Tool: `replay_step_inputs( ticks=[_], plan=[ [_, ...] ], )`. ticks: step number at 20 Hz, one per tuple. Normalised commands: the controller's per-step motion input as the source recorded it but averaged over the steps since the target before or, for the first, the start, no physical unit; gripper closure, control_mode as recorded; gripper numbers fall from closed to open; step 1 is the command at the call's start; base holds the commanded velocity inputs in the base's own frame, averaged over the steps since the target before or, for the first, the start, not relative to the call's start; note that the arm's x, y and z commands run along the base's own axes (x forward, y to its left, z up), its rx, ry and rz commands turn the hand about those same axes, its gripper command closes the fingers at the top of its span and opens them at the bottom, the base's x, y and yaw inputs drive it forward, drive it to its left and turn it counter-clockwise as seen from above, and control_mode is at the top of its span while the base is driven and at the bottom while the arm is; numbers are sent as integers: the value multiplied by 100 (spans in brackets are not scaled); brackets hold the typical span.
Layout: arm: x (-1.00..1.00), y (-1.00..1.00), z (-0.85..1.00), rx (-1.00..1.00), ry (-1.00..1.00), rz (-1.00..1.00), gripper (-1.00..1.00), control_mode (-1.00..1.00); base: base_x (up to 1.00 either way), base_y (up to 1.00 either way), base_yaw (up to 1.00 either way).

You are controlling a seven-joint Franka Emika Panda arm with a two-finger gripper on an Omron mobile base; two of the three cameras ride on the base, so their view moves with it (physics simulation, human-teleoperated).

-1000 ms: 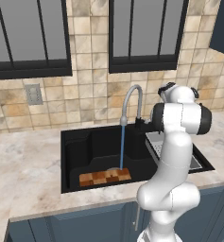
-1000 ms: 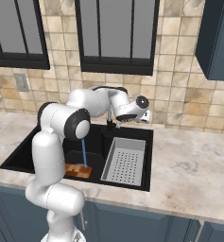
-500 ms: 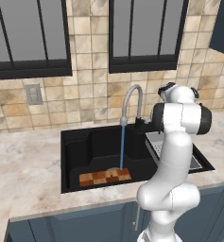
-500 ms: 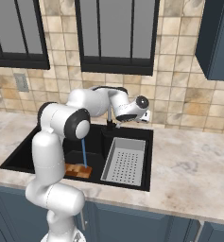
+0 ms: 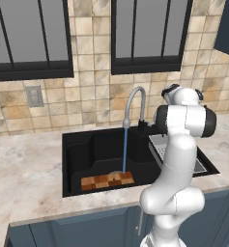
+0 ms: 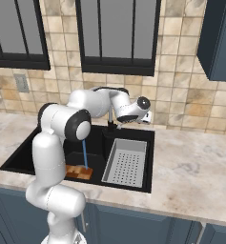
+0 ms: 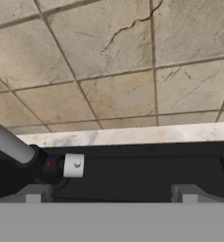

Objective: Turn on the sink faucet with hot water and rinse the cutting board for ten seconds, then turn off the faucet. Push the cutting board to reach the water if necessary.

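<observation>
Across the last second nothing shifts: the arm holds the same pose, the water (image 5: 124,149) keeps falling in the same line, and the cutting board (image 5: 107,181) has not moved. This indicates the timed rinse is under way, with the faucet-off step still to come. The gripper (image 7: 111,194) stays released, its jaws spread wide and holding nothing; in the hand view the fingertips (image 7: 34,193) stand level with the small side lever handle (image 7: 73,165), which lies near the left tip but apart from it. The sink faucet (image 5: 134,107) is a slim grey gooseneck with a dark base, and a thin light-blue stream drops straight from its spout. The board is a flat checkered rectangle of tan and dark brown squares, lying at the front of the black sink (image 5: 76,150), with the stream landing at its rear edge. The grey perforated drainer tray (image 6: 128,162) occupies the right side of the basin.
</observation>
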Motion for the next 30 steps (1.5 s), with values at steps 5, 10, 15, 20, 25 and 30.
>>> replay_step_inputs(
  ticks=[5,10,15,20,25,30],
  plan=[
    [0,0,0,0,0,0,-100,-100,0,0,0],
    [0,0,0,0,0,0,-100,-100,0,0,0],
    [0,0,0,0,0,0,-100,-100,0,0,0],
    [0,0,0,0,0,0,-100,-100,0,0,0],
    [0,0,0,0,0,0,-100,-100,0,0,0],
    [0,0,0,0,0,0,-100,-100,0,0,0]
  ],
)
